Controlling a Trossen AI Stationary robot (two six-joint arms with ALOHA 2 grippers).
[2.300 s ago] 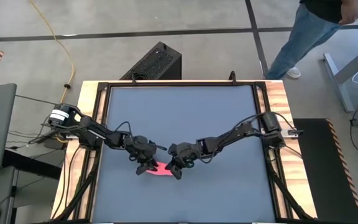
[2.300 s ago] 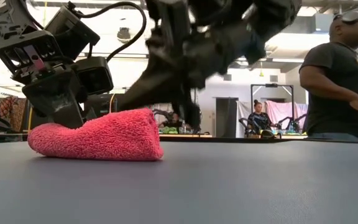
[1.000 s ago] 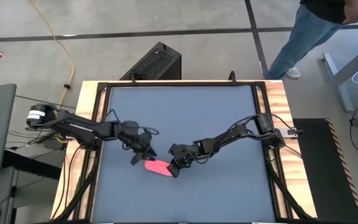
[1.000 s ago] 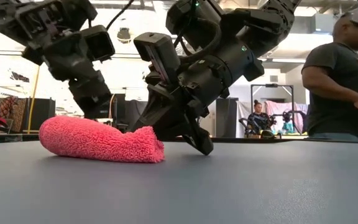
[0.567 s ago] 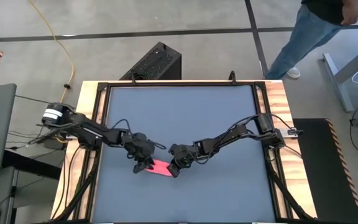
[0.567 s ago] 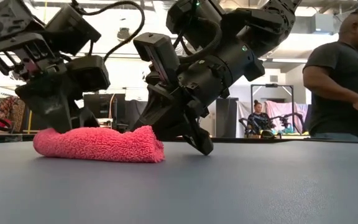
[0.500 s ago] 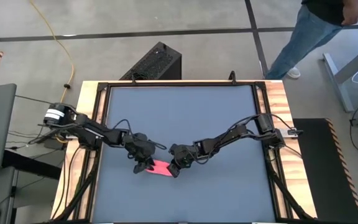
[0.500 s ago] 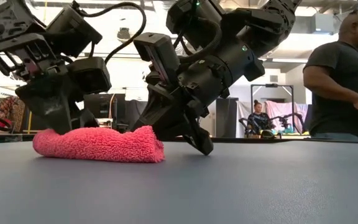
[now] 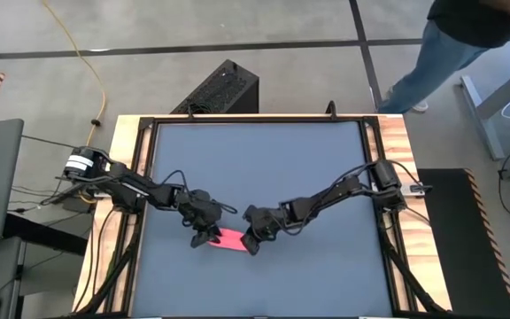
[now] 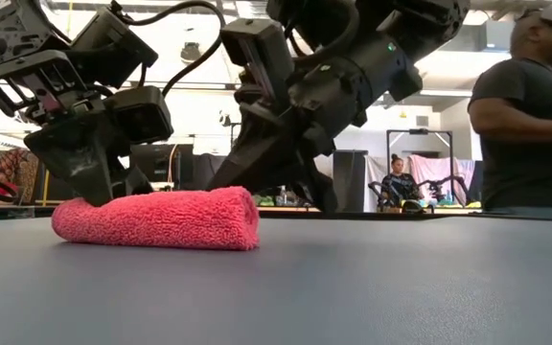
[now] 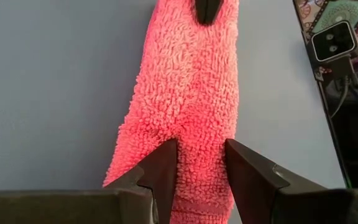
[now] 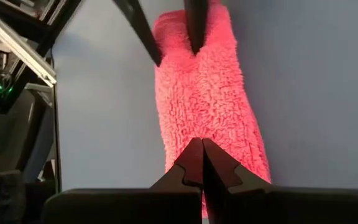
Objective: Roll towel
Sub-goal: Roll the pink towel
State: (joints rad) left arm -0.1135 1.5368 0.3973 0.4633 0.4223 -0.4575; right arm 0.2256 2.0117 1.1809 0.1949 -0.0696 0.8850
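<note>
From above, the pink towel (image 9: 229,240) lies as a short roll on the dark grey table (image 9: 264,159), toward the near edge and about midway across. The left gripper (image 9: 204,237) sits at one end of it and the right gripper (image 9: 251,243) at the other, both arms reaching in from the table's sides. A person's jeans-clad legs (image 9: 432,53) show on the floor beyond the far right corner.

At table height, the towel (image 10: 157,218) rests flat on the tabletop, rolled into a low log. The left gripper (image 10: 94,187) presses down on one end; the right gripper (image 10: 300,187) stands just behind the other end. A person in a dark shirt (image 10: 525,125) stands at the right.

From the left wrist, its fingers (image 11: 160,171) stand partly apart, straddling the towel (image 11: 188,106) and pinching a ridge of cloth between them.

From the right wrist, its fingers (image 12: 191,163) are pressed tight together with nothing between them, tips over the towel (image 12: 207,106).
</note>
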